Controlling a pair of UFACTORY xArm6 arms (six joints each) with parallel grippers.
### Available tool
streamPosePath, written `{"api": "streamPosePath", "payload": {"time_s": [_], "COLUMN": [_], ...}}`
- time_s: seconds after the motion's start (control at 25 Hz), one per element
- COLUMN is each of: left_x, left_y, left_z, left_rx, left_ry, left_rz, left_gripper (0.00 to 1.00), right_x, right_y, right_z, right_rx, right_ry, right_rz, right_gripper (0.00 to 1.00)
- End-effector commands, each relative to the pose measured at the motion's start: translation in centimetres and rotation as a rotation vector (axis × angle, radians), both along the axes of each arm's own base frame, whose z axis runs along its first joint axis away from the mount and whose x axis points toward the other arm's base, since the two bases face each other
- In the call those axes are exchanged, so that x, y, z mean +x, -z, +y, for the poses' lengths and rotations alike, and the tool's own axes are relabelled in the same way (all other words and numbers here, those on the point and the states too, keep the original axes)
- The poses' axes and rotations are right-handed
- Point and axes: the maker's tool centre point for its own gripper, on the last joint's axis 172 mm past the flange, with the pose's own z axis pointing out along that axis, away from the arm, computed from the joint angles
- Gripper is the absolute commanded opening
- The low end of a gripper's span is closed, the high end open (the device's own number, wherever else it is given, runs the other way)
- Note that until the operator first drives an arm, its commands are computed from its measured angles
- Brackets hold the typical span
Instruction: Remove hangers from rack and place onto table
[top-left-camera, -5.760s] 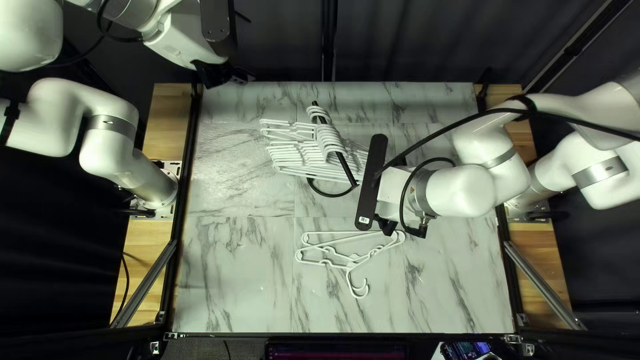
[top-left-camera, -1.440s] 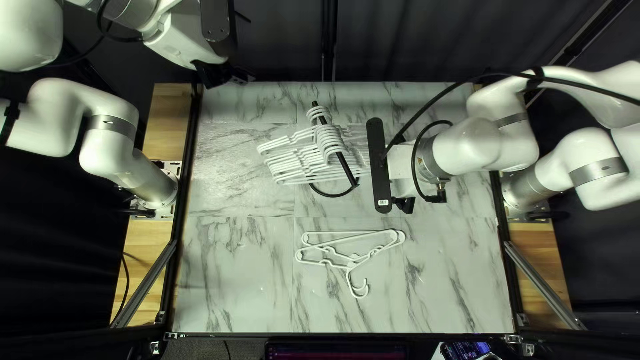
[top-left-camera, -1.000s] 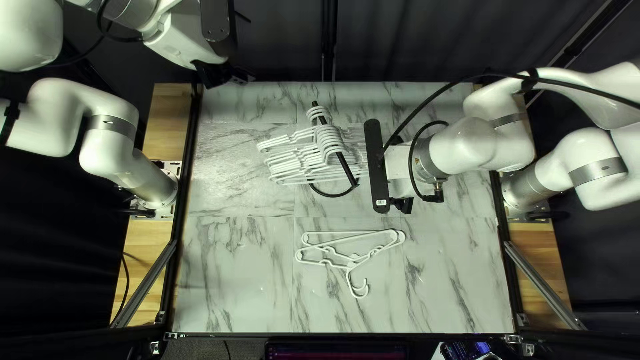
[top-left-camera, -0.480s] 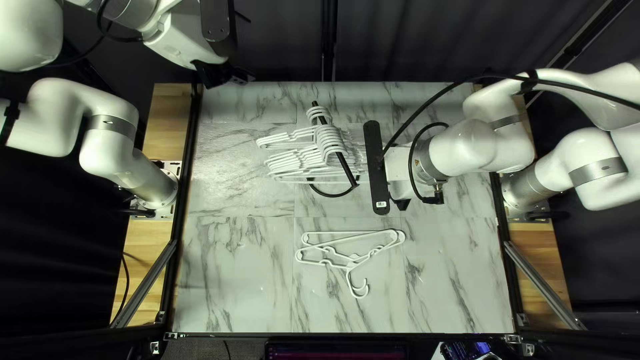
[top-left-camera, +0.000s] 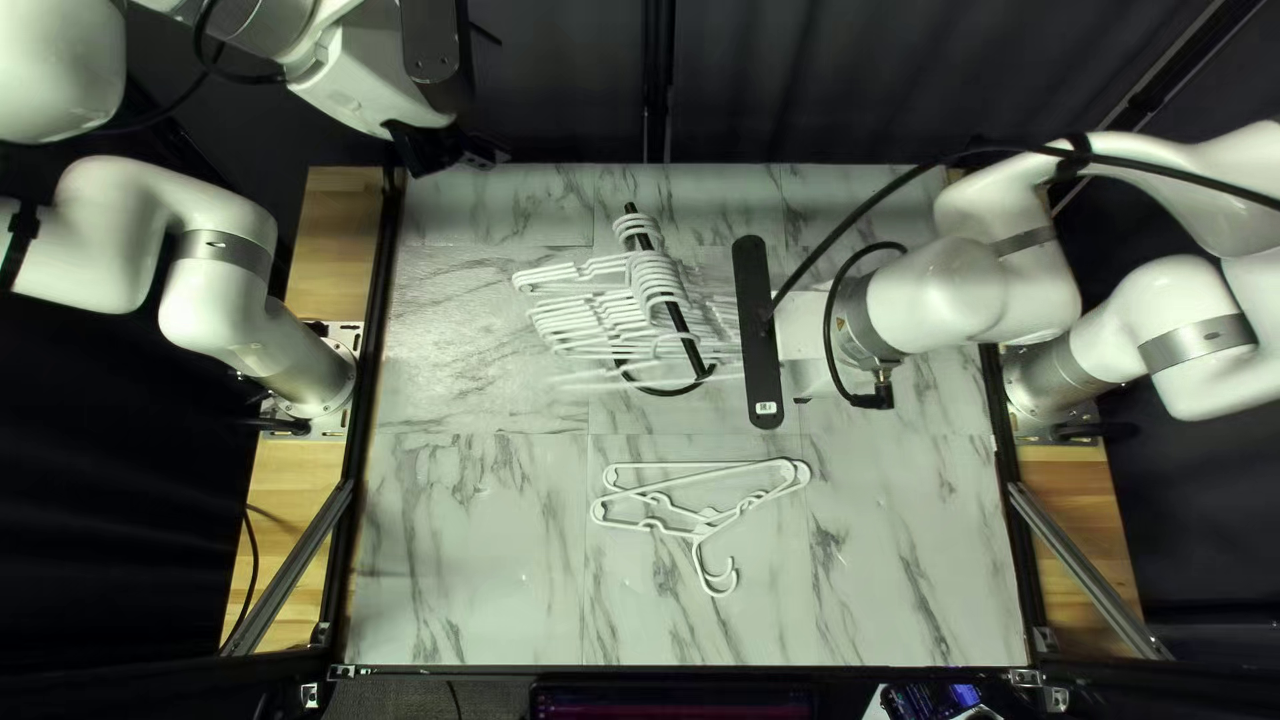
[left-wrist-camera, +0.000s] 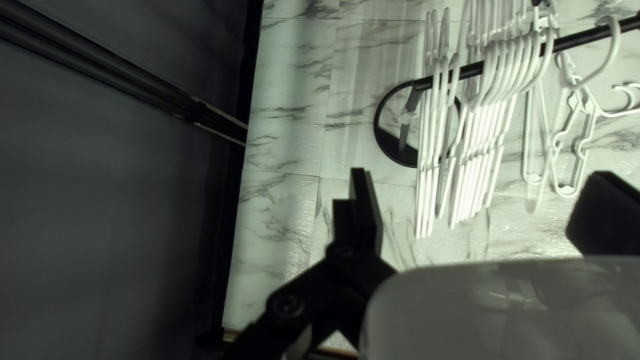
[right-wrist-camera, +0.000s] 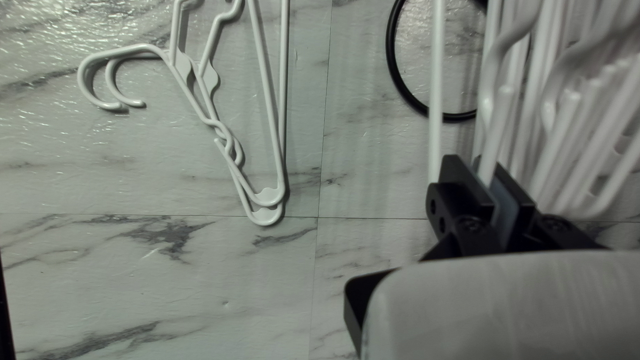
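White hangers (top-left-camera: 587, 318) hang close together on the black rack (top-left-camera: 690, 350); the nearest looks blurred. Two more hangers (top-left-camera: 700, 518) lie overlapped on the table (top-left-camera: 467, 560). My right gripper (top-left-camera: 803, 327) is at the rack's right side, its fingertips hidden there. In the right wrist view my right gripper (right-wrist-camera: 481, 175) is shut on the end of a hanger (right-wrist-camera: 490, 157), with another hanger's bar beside it. High at the top left view's far left, my left gripper (top-left-camera: 454, 147) is away from the rack. In the left wrist view my left gripper (left-wrist-camera: 481, 193) stands open, hangers (left-wrist-camera: 480, 153) beyond it.
The rack's round base (left-wrist-camera: 379, 137) rests on the table under the hangers. A dark frame rail (top-left-camera: 367, 427) runs along the left table edge. My right arm's cable (top-left-camera: 854, 240) arches over the table's right half.
My right arm has moved toward the table's far edge since the earliest frame, and slightly right most recently. The rack hangers have shifted, the nearest now blurred. My left arm stayed put.
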Motion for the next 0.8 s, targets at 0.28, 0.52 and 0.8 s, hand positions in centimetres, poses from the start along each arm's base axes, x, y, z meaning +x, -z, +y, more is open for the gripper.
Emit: {"api": "streamPosePath", "payload": {"time_s": [0.28, 0.52, 0.8], "left_x": [0.0, 0.0, 0.0], "left_y": [0.0, 0.0, 0.0], "left_z": [0.0, 0.0, 0.0], "left_rx": [0.0, 0.0, 0.0], "left_ry": [0.0, 0.0, 0.0], "left_rz": [0.0, 0.0, 0.0], "left_gripper": [1.0, 1.0, 1.0], "right_x": [-0.7, -1.2, -1.6], "right_y": [-1.0, 1.5, 2.7], "right_z": [5.2, 9.5, 10.0], "right_rx": [-0.069, -0.177, -0.209], "right_ry": [-0.021, -0.131, -0.138], "right_rz": [-0.044, -0.093, -0.103], "right_gripper": [0.0, 0.0, 0.0]}}
